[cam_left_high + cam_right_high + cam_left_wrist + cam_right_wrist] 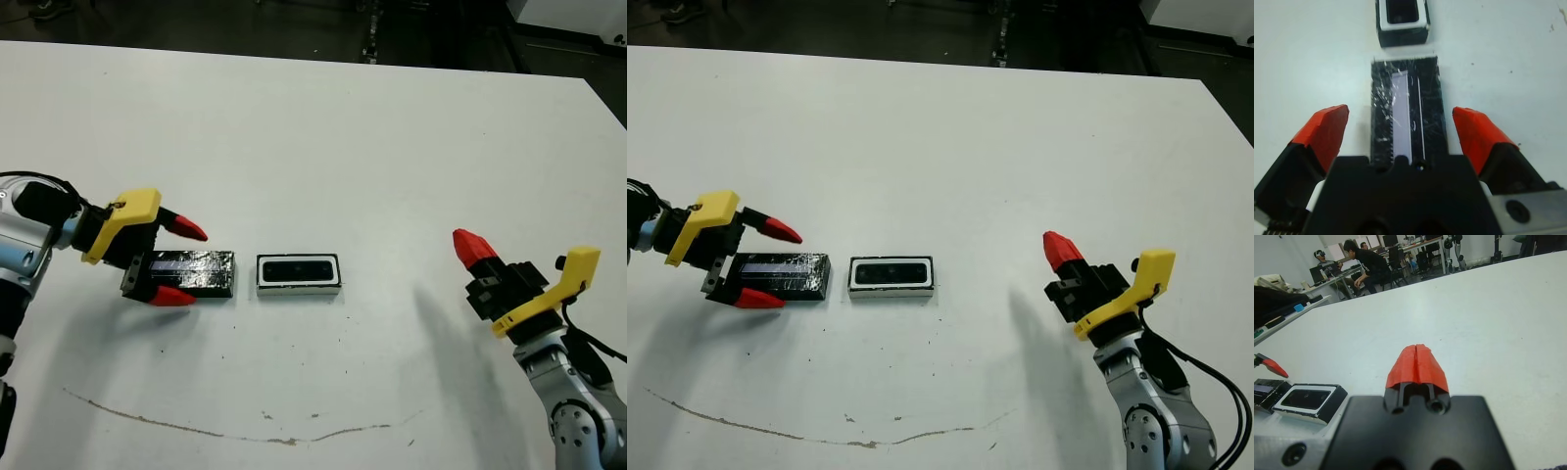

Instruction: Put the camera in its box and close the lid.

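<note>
The lid (pixel 191 271), a glossy scratched black slab, lies flat on the white table just left of the box (pixel 299 288). The box is a small tray with white walls, and the black camera (pixel 299 270) lies inside it. My left gripper (pixel 188 264) is open and straddles the lid's left end. In the left wrist view a red fingertip (pixel 1322 129) stands on each side of the lid (pixel 1405 98), with a gap on both sides. My right gripper (pixel 472 247) is shut on nothing, off at the right and well away from the box.
A thin dark scuff line (pixel 225 431) curves across the table near its front edge. Beyond the table's far edge the floor is dark. In the right wrist view, people (pixel 1366 259) sit at desks far behind the table.
</note>
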